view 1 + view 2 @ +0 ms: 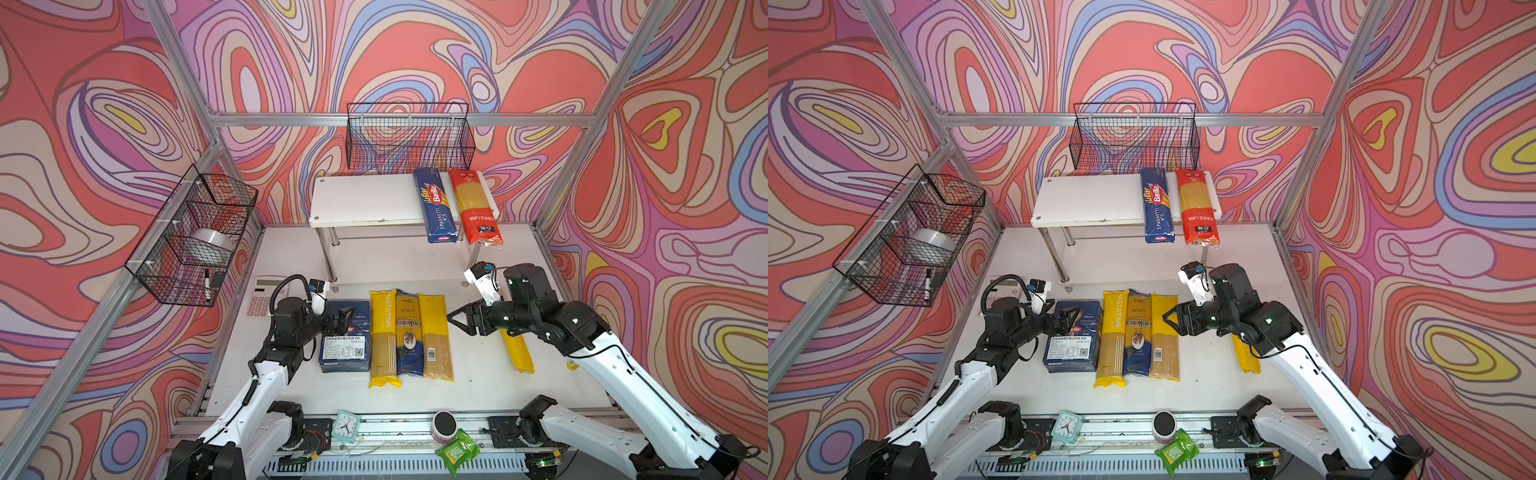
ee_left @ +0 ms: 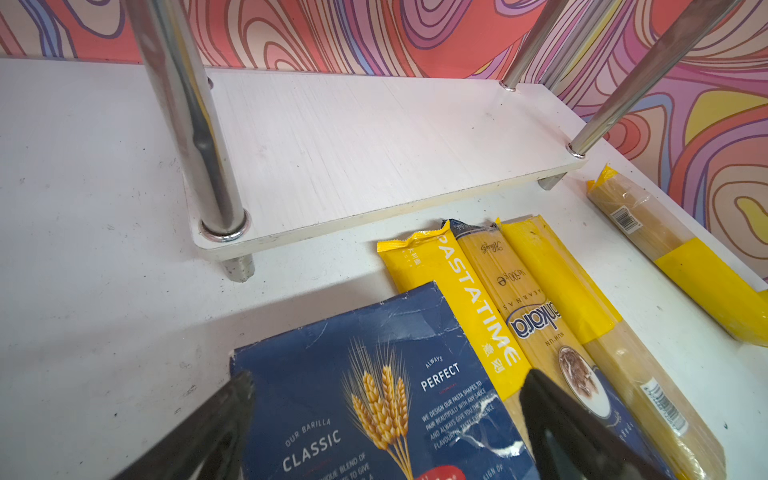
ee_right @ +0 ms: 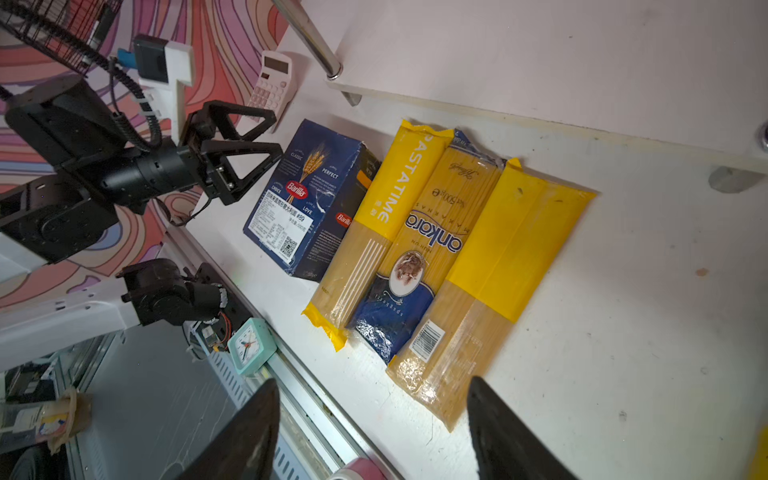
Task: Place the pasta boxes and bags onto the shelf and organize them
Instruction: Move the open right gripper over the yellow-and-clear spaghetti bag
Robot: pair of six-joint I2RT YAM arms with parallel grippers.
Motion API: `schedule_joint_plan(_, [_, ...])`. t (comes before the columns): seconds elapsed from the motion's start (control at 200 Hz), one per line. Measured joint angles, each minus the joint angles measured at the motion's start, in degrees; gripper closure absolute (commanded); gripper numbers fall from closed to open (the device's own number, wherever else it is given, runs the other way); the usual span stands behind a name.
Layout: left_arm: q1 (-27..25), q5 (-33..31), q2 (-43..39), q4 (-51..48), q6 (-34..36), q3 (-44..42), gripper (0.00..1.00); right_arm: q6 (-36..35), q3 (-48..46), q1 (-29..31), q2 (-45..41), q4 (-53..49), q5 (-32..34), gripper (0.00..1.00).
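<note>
Left pincer (image 3: 279, 132) and right pincer (image 3: 372, 380) released; right wrist view shows calculator (image 3: 272, 83), left doesn't

Printed on the narrow blue box (image 1: 436, 208): "Barilla", "SPAGHETTI N°5". On the navy carton (image 3: 303, 183): "Barilla", "OUR BARILLA CLASSIC", "ALWAYS PERFECT", "LOVE". On its white sticker (image 3: 278, 224): "#89" beside a QR code (image 3: 289, 246), other print too small to read. On the yellow bag (image 3: 399, 195): "PASTA TIME". On the blue-gold bag (image 3: 432, 232): "ankara", "500 g".
</note>
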Motion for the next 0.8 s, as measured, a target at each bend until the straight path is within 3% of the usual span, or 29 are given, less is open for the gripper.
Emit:
schedule_joint_plan(0.205, [0.00, 0.00, 0.00, 0.00, -0.02, 0.00, 0.00, 3.96, -6.88, 0.00, -0.52, 5.18, 5.07, 0.25])
schedule_joint_plan(0.245, [0.00, 0.00, 0.00, 0.00, 0.00, 0.00, 0.00, 4.76, -7.91, 0.00, -0.31, 5.73, 6.62, 0.20])
schedule_joint_plan(0.486, [0.00, -0.02, -0.28, 0.00, -0.02, 0.00, 0.00, 10.67, -12.70, -0.07, 1.57, 7.54, 21.22, 0.13])
schedule_joint_plan(0.616, [0.00, -0.02, -0.33, 0.00, -0.02, 0.00, 0.00, 13.20, -14.60, -1.11, 3.28, 8.48, 25.09, 0.06])
schedule_joint_plan(0.796, [0.00, -0.04, -0.39, 0.00, -0.02, 0.00, 0.00, 14.49, -16.26, -4.61, 6.97, 10.62, 27.02, 0.06])
